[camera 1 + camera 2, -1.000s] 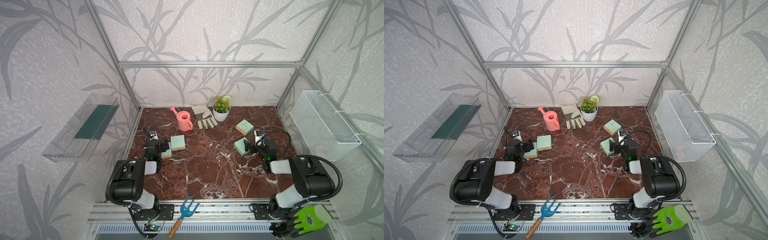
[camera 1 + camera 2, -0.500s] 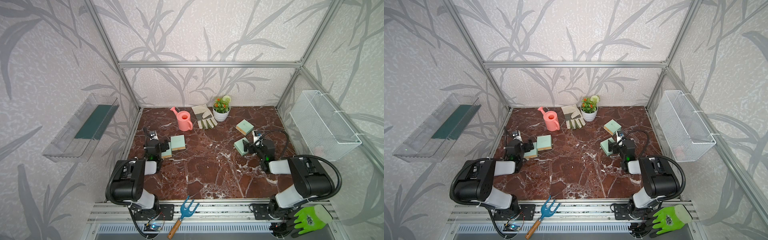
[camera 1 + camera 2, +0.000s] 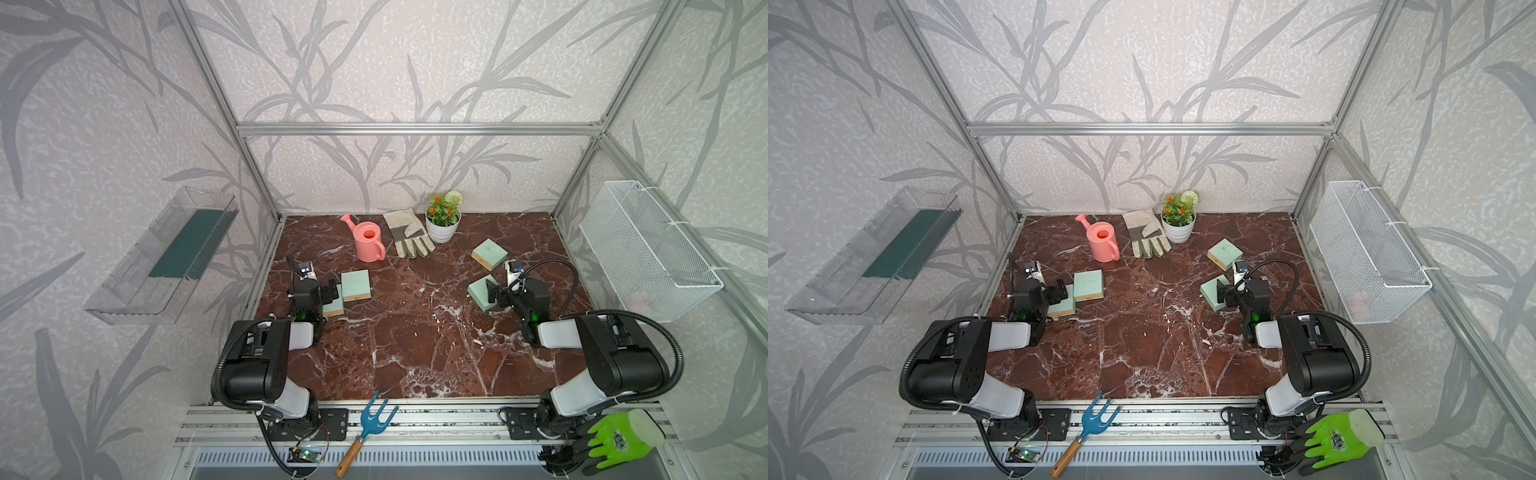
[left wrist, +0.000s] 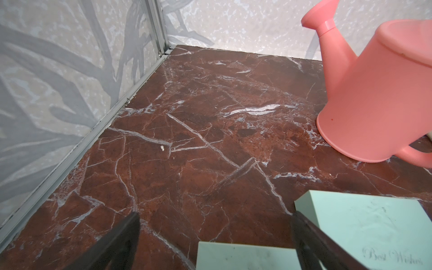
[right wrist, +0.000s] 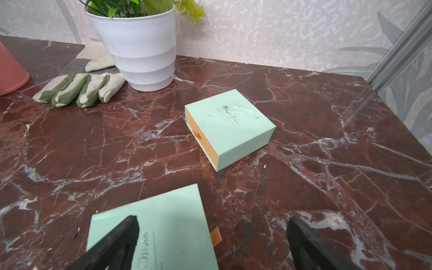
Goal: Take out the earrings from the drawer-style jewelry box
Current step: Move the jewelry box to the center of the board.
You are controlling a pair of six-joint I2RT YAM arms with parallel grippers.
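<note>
While spread wide and gripping nothing, left gripper (image 4: pixel 215 214) and right gripper (image 5: pixel 212 219) low beside mint-green cardboard jewelry boxes (image 3: pixel 355 284).
Script "Best Wishes" on one lid (image 4: pixel 374 229); tiny whitish bead earring (image 4: pixel 162 147) on bare red-brown marble (image 4: pixel 210 117), apart from boxes.

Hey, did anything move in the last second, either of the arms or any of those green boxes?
Nothing has visibly changed. The left gripper stays open at the left mint box, and the right gripper stays open over the right mint box. Neither holds anything. The watering can and flowerpot sit where they were.
</note>
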